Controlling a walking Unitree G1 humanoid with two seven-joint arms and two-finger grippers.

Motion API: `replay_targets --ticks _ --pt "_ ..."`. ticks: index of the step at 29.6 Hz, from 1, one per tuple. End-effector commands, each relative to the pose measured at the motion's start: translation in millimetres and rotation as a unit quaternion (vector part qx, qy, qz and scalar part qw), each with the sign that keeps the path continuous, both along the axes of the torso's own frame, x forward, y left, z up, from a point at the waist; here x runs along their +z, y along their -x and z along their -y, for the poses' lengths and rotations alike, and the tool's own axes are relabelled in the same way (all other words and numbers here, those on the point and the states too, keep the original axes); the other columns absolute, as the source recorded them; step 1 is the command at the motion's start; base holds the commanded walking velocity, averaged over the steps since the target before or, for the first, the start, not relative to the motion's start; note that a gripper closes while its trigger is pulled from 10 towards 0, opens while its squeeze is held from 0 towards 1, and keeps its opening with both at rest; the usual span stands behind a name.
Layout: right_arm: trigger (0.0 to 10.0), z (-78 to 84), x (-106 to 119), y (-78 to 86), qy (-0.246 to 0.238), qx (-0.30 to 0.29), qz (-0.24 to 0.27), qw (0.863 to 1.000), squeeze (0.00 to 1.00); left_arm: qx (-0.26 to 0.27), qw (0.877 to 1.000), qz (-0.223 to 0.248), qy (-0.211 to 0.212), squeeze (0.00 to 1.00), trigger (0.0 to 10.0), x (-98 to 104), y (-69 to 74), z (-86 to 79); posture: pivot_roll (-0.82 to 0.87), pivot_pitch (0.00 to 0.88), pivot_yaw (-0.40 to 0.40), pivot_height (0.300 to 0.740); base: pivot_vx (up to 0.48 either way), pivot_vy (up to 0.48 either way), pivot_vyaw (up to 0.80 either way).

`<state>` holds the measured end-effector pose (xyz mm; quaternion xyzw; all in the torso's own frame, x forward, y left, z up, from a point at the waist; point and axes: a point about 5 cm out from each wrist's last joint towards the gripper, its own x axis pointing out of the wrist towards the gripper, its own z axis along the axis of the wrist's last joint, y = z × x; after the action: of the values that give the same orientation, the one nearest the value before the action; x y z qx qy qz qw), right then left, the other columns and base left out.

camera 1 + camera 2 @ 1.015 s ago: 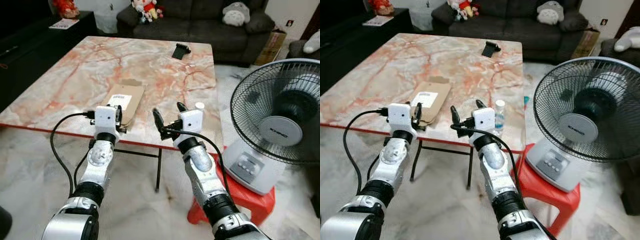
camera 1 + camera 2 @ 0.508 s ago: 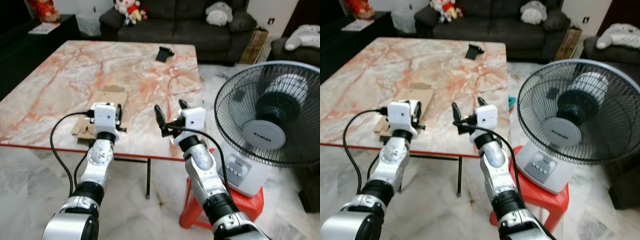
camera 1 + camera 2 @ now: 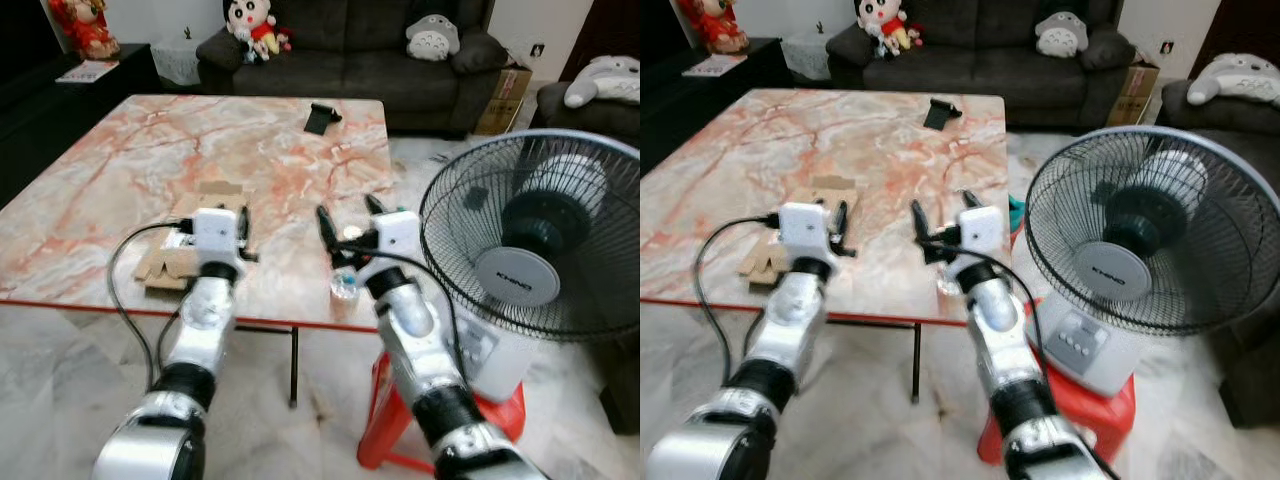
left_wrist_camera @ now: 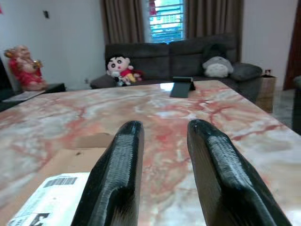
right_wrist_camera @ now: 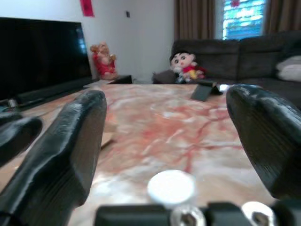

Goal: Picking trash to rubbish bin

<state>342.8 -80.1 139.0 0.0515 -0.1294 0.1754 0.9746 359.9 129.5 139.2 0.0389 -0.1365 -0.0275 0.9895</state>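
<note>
Two hands hovered over the marble bench (image 3: 150,150): my right hand (image 3: 350,225), fingers wide apart, sat just above the small bottle (image 3: 345,285) at the near edge, needing a straight descent around its cap (image 5: 170,187); left hand (image 3: 245,225) slightly open by the cardboard (image 3: 185,245).

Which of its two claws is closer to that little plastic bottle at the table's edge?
The right gripper is closer: it hangs just above the bottle. The left gripper is off to the bottle's left, over the flattened cardboard.

fan (image 3: 545,260) crowds right, tabletop (image 3: 150,150) mostly open
</note>
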Motion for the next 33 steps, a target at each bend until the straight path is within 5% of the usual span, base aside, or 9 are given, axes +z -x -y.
replay_targets --ticks 1,33 --pt "10.0 -11.4 7.4 0.4 -0.006 0.016 0.011 1.0 0.0 0.012 1.0 0.011 -0.004 0.0 10.0 6.7 -2.3 -10.3 -0.04 0.002 -0.009 0.74 0.247 0.0 0.0" --pt "10.0 -11.5 2.9 1.0 -0.002 0.016 0.001 1.0 0.0 0.011 1.0 0.005 -0.007 0.0 10.0 4.2 -1.9 -10.6 -0.04 0.009 -0.009 0.74 0.244 0.0 0.0"
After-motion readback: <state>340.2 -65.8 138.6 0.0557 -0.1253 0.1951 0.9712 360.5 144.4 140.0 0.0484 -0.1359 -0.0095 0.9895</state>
